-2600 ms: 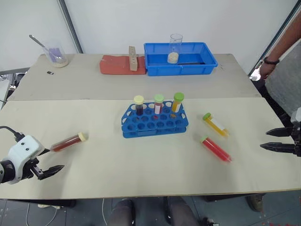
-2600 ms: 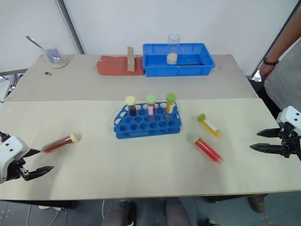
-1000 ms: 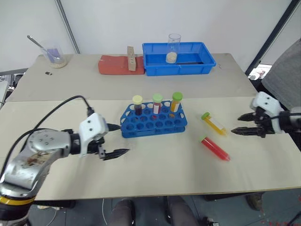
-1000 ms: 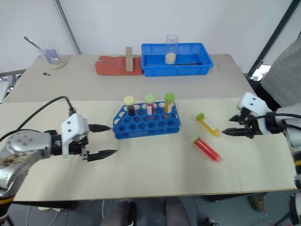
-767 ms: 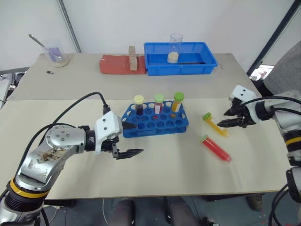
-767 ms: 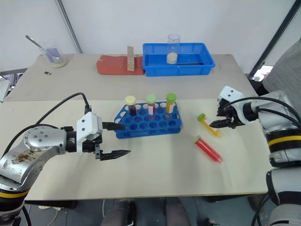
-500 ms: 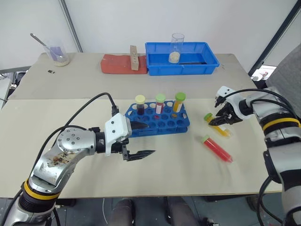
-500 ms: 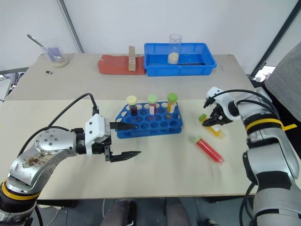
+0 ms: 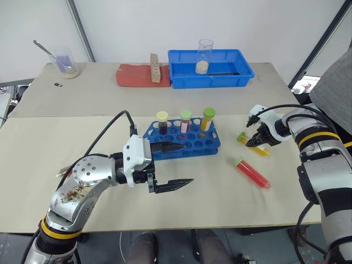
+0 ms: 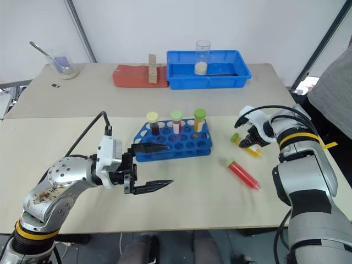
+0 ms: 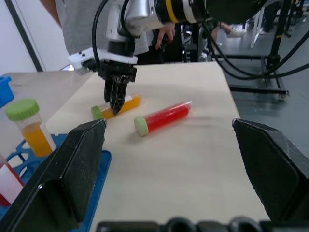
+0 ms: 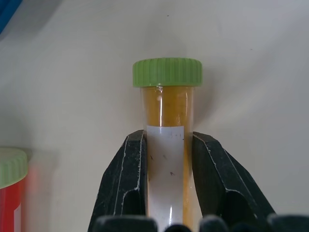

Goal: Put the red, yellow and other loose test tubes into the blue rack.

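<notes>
from the head views, the yellow tube (image 9: 254,145) lay flat to the right of the blue rack (image 9: 183,142), pinched by the right gripper (image 9: 256,142), with the red tube (image 9: 253,174) loose just nearer than it, while the left gripper (image 9: 168,166) hung spread wide at the rack's near left corner. in the left wrist view its fingers (image 11: 63,174) stood wide apart. in the right wrist view the black fingers (image 12: 125,186) squeezed the labelled mid-body below the green cap (image 12: 167,72); it looked light, rigid and slick, so that spot seemed sensible.

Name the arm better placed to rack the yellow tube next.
Right. Its pincer is shut on the yellow tube lying on the table, close to the blue rack. The left pincer hangs open and empty.
</notes>
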Controlling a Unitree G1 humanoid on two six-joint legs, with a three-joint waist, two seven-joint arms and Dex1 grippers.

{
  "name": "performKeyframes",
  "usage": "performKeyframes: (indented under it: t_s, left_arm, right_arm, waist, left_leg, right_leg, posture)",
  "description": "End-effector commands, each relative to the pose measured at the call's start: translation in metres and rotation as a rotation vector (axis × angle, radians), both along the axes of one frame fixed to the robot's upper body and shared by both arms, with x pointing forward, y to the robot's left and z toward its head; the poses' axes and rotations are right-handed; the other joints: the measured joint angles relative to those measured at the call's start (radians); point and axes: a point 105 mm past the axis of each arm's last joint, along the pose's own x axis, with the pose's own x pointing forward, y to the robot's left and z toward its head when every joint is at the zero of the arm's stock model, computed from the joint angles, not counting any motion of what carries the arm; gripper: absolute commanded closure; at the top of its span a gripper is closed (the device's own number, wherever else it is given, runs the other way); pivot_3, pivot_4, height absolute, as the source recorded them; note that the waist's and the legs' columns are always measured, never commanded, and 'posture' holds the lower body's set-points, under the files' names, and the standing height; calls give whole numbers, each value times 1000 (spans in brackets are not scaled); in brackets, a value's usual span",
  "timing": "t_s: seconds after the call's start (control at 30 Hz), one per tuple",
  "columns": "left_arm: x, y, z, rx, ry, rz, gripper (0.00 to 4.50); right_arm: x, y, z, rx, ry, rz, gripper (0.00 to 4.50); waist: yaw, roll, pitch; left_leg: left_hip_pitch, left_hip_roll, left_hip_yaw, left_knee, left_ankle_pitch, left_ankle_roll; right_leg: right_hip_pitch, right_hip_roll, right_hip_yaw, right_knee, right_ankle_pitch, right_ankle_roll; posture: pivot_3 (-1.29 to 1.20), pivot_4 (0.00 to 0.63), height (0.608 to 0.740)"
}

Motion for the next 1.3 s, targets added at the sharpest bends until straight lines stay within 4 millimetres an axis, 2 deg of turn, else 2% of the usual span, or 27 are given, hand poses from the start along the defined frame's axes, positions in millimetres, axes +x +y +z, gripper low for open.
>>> performKeyframes:
  t_s: [0.03,0.17,0.27,0.4,0.5,0.63,0.73,0.87,1.3]
  left_arm:
    - [2,4,7,-36,-23,-8,0]
    - [7,14,1,4,-32,18,0]
    - [12,23,3,-19,-32,61,0]
    - [17,34,8,-83,-34,113,0]
    - [17,35,6,-74,-29,102,0]
    - [18,34,2,-62,-23,82,0]
    - [18,32,1,-67,-16,72,0]
    - [18,25,-2,-69,-14,62,0]
    - [18,19,-4,-89,-9,83,0]
  right_arm:
    - [5,2,27,43,-78,31,3562]
    - [-5,3,65,122,-190,129,3563]
    - [-27,18,86,238,-322,209,3564]
    - [-70,64,109,585,-559,310,3564]
    - [-82,87,103,691,-718,280,3565]
    - [-78,103,95,742,-897,155,3565]
    - [-73,111,79,723,-993,116,3565]
    - [-64,115,59,742,-1040,32,3565]
    - [-60,134,39,749,-1047,31,3566]
  waist:
    - [-1,0,0]
    - [2,1,0]
    - [10,1,0]
    - [7,0,0]
    - [4,0,0]
    - [4,0,0]
    - [7,0,0]
    - [5,0,0]
    - [3,0,0]
  left_leg:
    - [0,0,0,0,0,0]
    - [-1,0,0,0,0,0]
    - [-2,0,-2,-1,0,0]
    - [-1,1,-3,0,0,1]
    - [-1,1,-3,2,0,1]
    - [-1,2,-4,7,0,0]
    - [-1,1,-3,7,0,0]
    - [-2,1,-3,6,0,1]
    - [-1,1,-3,6,0,1]
  right_leg:
    - [0,0,0,0,0,0]
    - [-1,0,0,0,0,0]
    - [-1,0,-2,-1,-1,1]
    - [0,0,-1,0,-1,1]
    - [0,1,-1,2,-1,2]
    - [2,2,-2,3,-3,8]
    - [2,1,-1,3,-3,8]
    - [1,1,-1,1,0,3]
    - [1,1,-1,1,0,2]
  posture:
    - [0,150,740]
    - [0,150,740]
    - [0,150,740]
    - [0,150,740]
    - [0,150,740]
    - [0,150,740]
    - [0,150,740]
    - [0,150,740]
    - [0,150,740]
